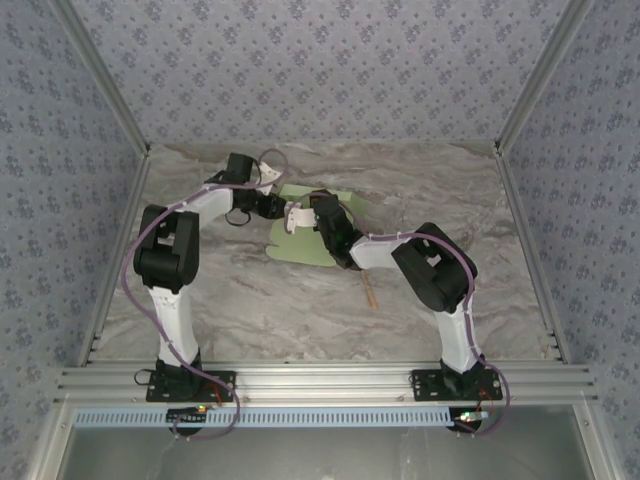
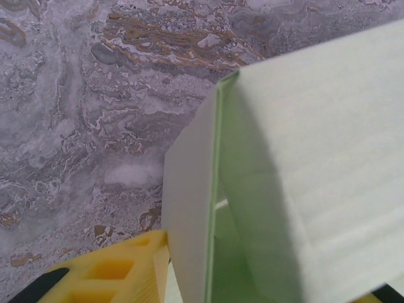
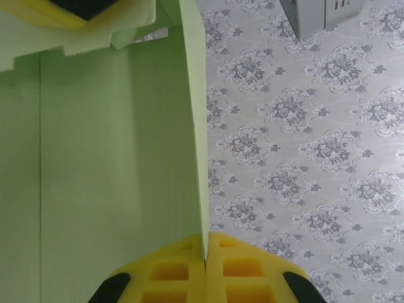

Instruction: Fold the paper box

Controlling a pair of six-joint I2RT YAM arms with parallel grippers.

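At left, the left gripper (image 1: 273, 206) reached in over the far middle of the table (image 1: 240, 300), at the left edge of the box (image 1: 300, 243). In its wrist view one yellow finger (image 2: 120, 278) sat just beside a raised wall of the card, with a sliver of the other finger at the far side. The fingers stood apart with card between them, but whether they pinched it I could not tell.

The pale green box stood partly formed between the two grippers, with several walls up and the wide front panel lying open. To its right, the right gripper (image 3: 205, 246) was pressed together on the thin edge of a standing flap, its pads meeting on the card. Further right and nearer the bases, a stick (image 1: 370, 290) lay on the table, apart from the box.

By my reading the fold was partway: the back and side walls were up, the front panel still lay open, and no tabs were tucked. No closed box existed yet, and I saw nothing inside the raised part.
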